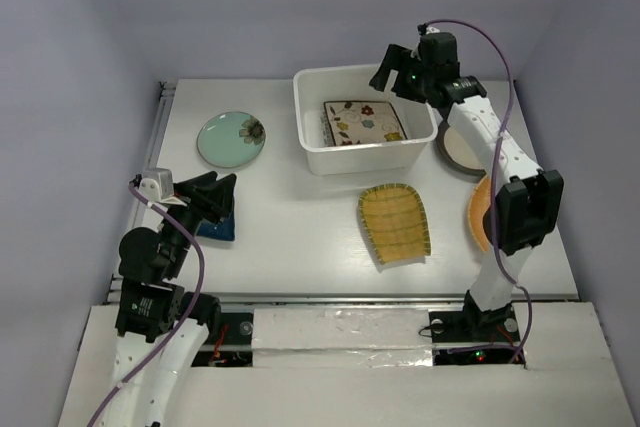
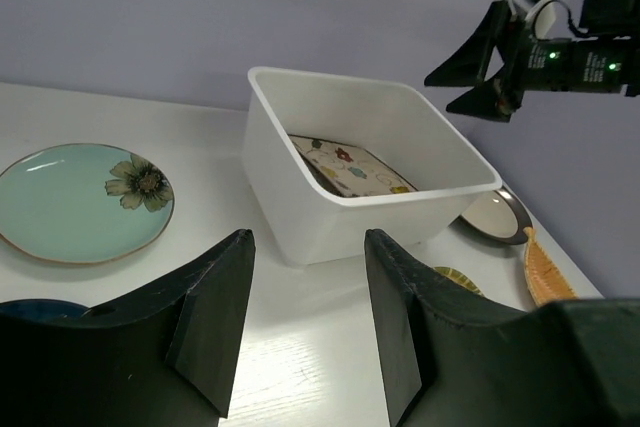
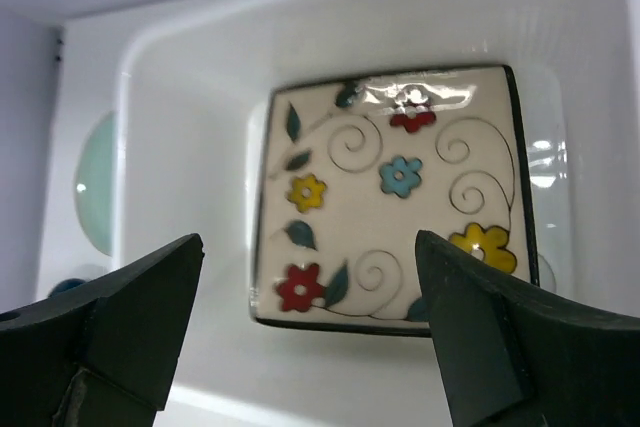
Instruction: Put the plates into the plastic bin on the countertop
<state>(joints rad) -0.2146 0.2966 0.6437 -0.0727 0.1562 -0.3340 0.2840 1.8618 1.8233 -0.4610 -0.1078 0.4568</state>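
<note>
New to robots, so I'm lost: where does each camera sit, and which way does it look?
Top external: above and behind, looking down on the table; left arm and right arm show.
Left wrist: above the table's left, facing the plastic bin; left gripper open.
Right wrist: over the bin, looking down at the square floral plate; right gripper open.
Shared: all three show that plate.

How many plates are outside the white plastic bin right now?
5: mint-green round plate back left; small dark blue plate front left; yellow ribbed plate centre; orange leaf-shaped plate and dark-rimmed round plate right, both partly hidden.
</note>
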